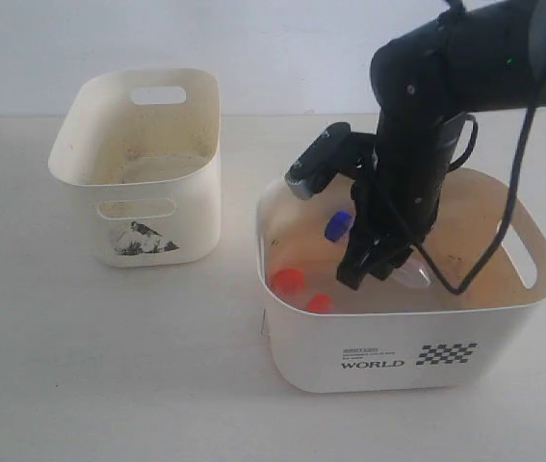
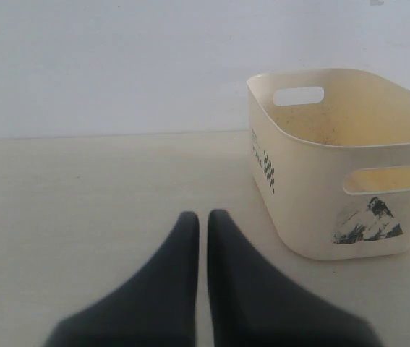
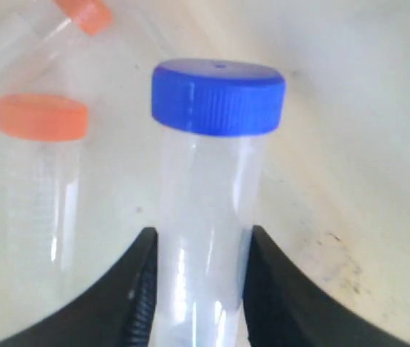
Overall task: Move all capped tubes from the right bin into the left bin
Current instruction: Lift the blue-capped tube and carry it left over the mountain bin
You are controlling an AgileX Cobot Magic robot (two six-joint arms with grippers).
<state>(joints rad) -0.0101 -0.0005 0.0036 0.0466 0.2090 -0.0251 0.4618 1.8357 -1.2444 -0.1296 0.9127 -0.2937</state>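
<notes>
Your right pincer (image 3: 199,249) is down inside the right bin (image 1: 398,332), its black jaws pressed against both sides of the blue-capped tube (image 3: 208,181), a smooth clear plastic cylinder under a ribbed round screw cap. You have three tubes in that bin: this one and two orange-capped tubes (image 3: 43,117) lying on its scuffed cream floor. Your left pincer (image 2: 202,224) hangs over the pale desk (image 2: 82,188), its tapered fingers nearly touching, gripping nothing. Near it stands the left bin (image 2: 313,188), glossy cream plastic with rounded corners and oval slots.
</notes>
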